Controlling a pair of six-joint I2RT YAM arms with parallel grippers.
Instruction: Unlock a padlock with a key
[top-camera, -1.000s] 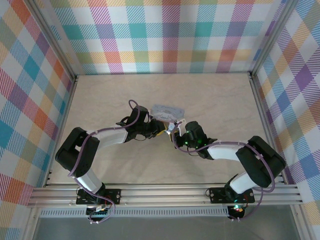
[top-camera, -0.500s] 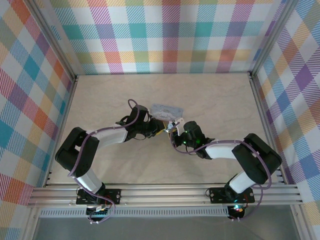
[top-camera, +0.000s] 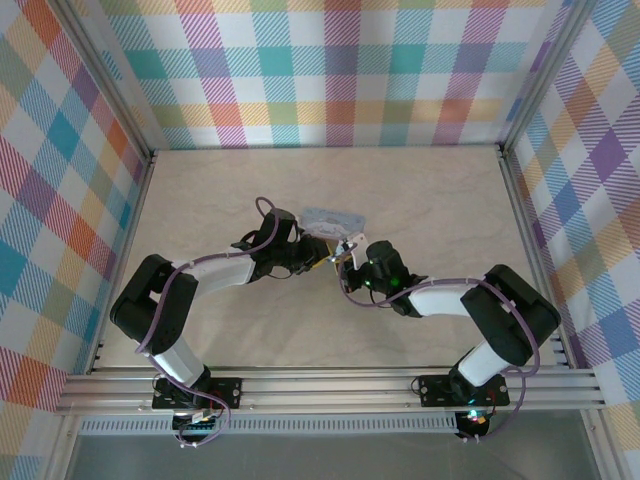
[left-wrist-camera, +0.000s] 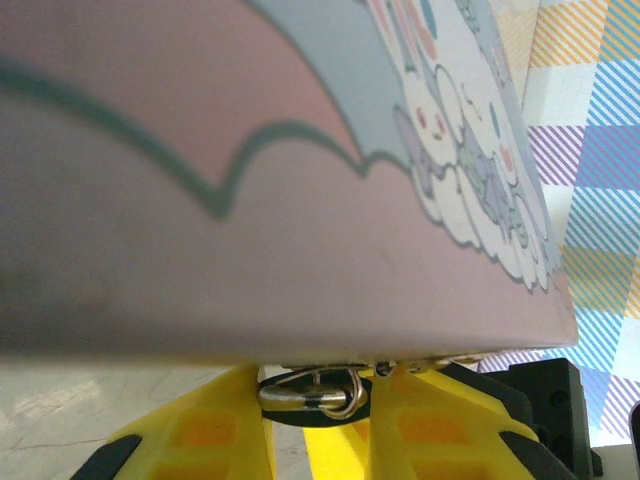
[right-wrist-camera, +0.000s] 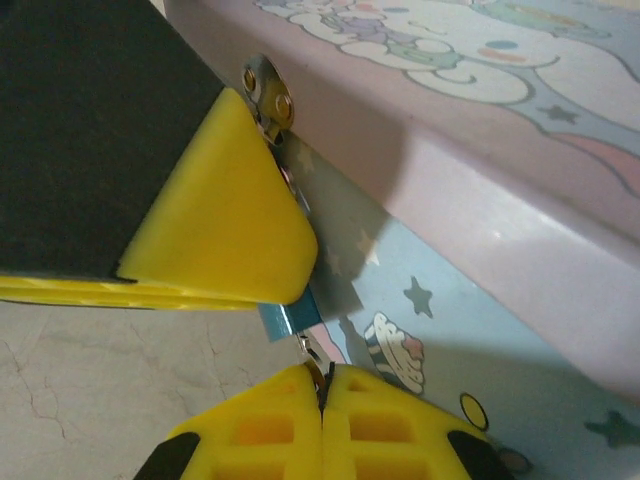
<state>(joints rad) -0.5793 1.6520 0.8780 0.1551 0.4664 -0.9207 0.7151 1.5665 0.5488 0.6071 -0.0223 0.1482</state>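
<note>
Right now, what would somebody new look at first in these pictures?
Probably the pale tin printed with cartoon animals and clouds, lying mid-table where both arms meet. At its near edge, the left tool pinches the tiny padlock between bright yellow fingers. The right tool, closed, sits right beside it.

The left black-and-white robot arm (top-camera: 215, 268) is folding at its elbow on the near left and reaching right, its yellow-fingered left gripper (left-wrist-camera: 318, 390) holding its fingers drawn in to a narrow gap. The right black-and-white robot arm (top-camera: 447, 298) is reaching left, its yellow-fingered right gripper (right-wrist-camera: 322, 385) pressing its fingers flat together.
</note>
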